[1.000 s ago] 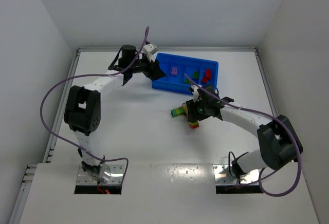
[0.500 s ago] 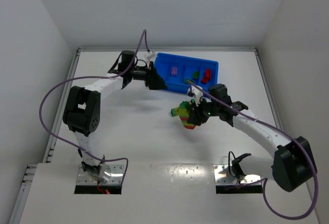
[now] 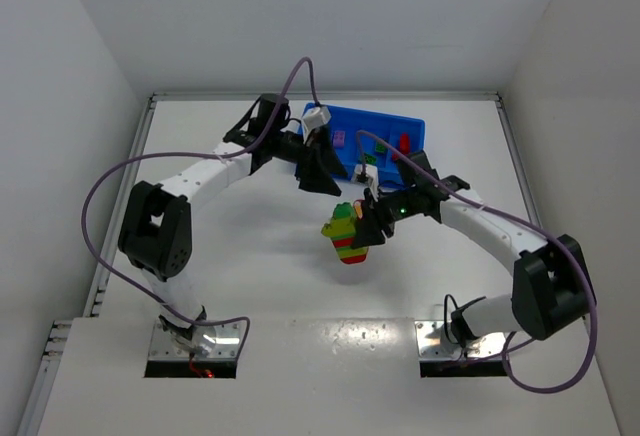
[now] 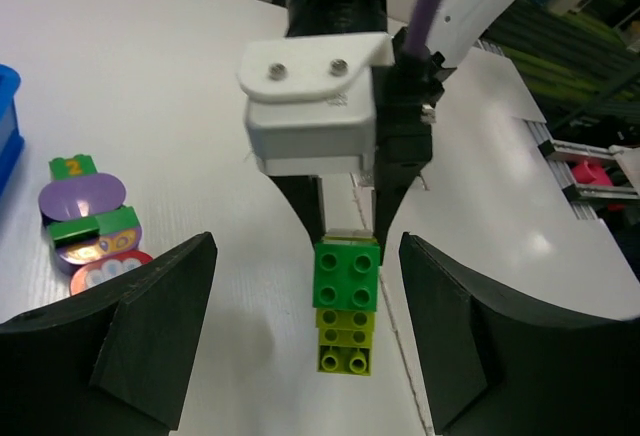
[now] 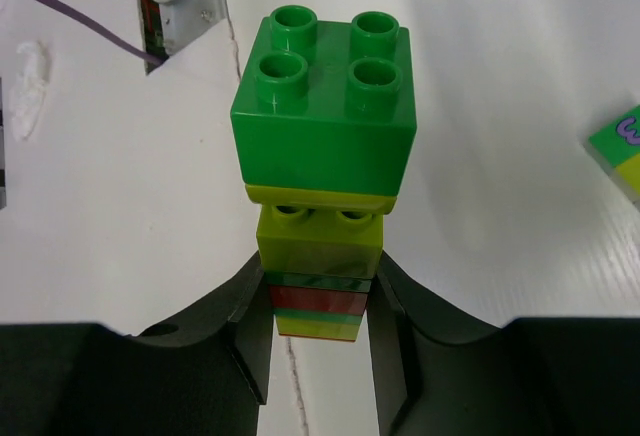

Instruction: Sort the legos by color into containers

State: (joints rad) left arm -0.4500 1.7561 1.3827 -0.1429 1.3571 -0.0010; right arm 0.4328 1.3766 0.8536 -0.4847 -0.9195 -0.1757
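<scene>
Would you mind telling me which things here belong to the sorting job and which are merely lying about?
Part of the job: striped lego stick, gripped in the right hand; loose purple and green bricks beside the blue tray; purple brick and red brick in the tray.
Just lying about: purple cables; metal base plates.

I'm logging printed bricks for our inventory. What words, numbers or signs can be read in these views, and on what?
"2": yellow numeral on a small green brick.
Print on the purple piece beside it: too blurred to read.
Purple mark on a green-and-yellow brick at the right wrist view's edge: cut off, unreadable.
</scene>
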